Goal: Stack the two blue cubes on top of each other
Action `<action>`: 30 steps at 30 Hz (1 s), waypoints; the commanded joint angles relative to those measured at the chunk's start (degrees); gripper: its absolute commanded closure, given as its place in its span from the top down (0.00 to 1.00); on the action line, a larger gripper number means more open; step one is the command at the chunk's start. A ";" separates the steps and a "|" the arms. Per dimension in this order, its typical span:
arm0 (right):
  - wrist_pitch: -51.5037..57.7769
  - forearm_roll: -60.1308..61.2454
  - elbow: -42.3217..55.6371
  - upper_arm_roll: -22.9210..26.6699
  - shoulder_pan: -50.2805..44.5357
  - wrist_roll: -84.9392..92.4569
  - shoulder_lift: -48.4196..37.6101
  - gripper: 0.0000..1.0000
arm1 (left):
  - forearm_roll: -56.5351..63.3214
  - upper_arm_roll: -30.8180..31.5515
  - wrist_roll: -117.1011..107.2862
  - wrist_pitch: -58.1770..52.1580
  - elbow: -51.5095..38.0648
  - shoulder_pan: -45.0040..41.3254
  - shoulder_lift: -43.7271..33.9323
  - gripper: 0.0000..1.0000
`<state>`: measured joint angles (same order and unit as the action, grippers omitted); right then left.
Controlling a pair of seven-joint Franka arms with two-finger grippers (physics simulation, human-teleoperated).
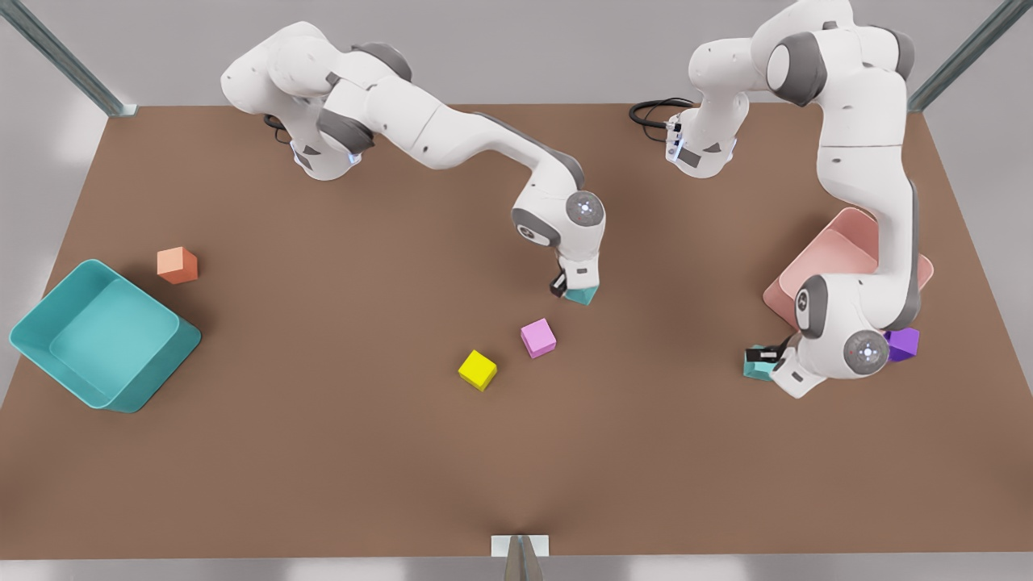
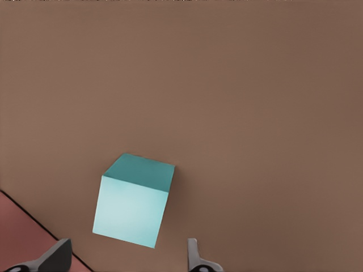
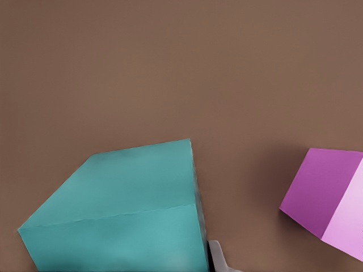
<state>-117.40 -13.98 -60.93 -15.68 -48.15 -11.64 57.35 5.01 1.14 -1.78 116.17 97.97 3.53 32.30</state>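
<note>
- Left claw [image 1: 763, 356] [image 2: 127, 245]: low over the tabletop [image 1: 339, 452], spread wide and holding nothing; 1 blue cube [image 1: 754, 369] [image 2: 133, 204] sits just ahead of its tips.
- Just behind it are a pink tray [image 1: 831, 250] [image 2: 22, 232] and a purple cube [image 1: 902, 344].
- Right claw [image 1: 575, 286]: right at the 2nd blue cube [image 1: 583, 295] [image 3: 125, 215]; I cannot tell whether it has gripped it.
- A pink cube [image 1: 538, 337] [image 3: 329, 192] lies near it, and a yellow cube [image 1: 478, 369] farther off.

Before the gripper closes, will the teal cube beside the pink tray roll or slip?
Probably not roll: the teal cube has flat faces and rests on the table. Its matte sides should suit the open left gripper; the right gripper is at the other cube.
</note>
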 commanded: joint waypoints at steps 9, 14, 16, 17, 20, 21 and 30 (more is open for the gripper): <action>-5.56 -3.34 0.11 1.09 -0.45 -7.44 0.83 1.00 | 2.29 0.00 0.11 8.72 0.55 0.77 3.91 1.00; 11.48 -2.81 -0.07 -3.39 0.60 -5.07 -15.51 1.00 | 2.20 0.00 0.11 13.38 3.98 0.87 4.52 1.00; 25.19 -0.80 0.02 -4.01 3.41 -0.24 -27.46 1.00 | 2.20 0.00 0.02 13.82 3.98 0.87 5.31 1.00; 32.04 4.30 0.02 -3.57 9.65 -0.23 -34.22 1.00 | 2.20 0.00 0.02 13.82 3.89 0.87 5.49 1.00; 45.67 10.28 -0.07 -2.07 44.18 1.44 -47.50 1.00 | 2.20 0.00 -0.06 13.73 3.81 0.87 5.49 0.68; 49.37 10.02 -1.56 3.45 50.17 3.02 -47.16 1.00 | 2.20 0.00 0.02 13.56 3.63 0.87 5.40 0.62; 15.18 8.79 -31.36 13.31 51.67 8.82 -39.07 1.00 | 1.06 7.03 -8.50 -5.16 -2.26 0.69 -0.83 0.66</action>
<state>-96.79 -5.34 -92.26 -2.39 3.56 -9.61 18.29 6.71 7.53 -3.77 120.94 96.46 4.28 32.02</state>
